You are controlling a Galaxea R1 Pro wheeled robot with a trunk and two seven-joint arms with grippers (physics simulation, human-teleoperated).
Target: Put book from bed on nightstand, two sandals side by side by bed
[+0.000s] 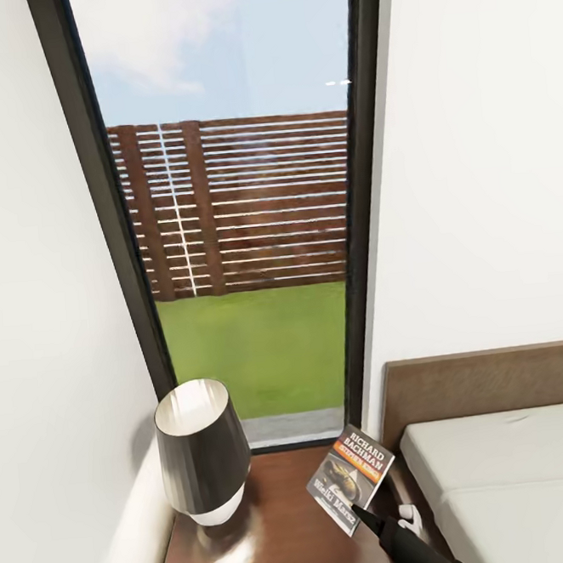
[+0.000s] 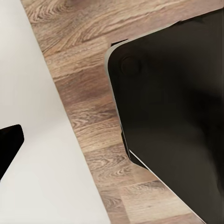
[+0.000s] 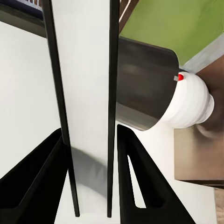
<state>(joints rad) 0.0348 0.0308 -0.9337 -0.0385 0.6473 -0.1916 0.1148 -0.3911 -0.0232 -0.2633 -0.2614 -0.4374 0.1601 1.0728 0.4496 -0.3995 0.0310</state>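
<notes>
While the right tool (image 1: 363,513) pinches the book (image 1: 350,479) by its lower corner, the book hangs tilted just above the nightstand (image 1: 278,538), at the side nearest the bed (image 1: 503,467). Its cover faces up, showing white "Richard Bachman" lettering and an orange band. Whether its lower edge touches the glossy brown surface is hard to tell from the head view. In the right wrist view the book (image 3: 86,93) shows edge-on as a pale slab between two dark covers, and the two black fingers (image 3: 140,177) sit closed against its sides.

On the nightstand's left part stands a lamp (image 1: 202,451) with a dark flared shade and a white base, near the book but apart from it. Behind is a tall black-framed window (image 1: 243,234) showing a slatted brown fence and green grass, with white wall on both sides. The bed's brown headboard and pale mattress lie to the right.

The left wrist view looks down on wood-plank floor (image 2: 88,93), a white panel and a dark rounded body; I cannot tell the left tool's state.
</notes>
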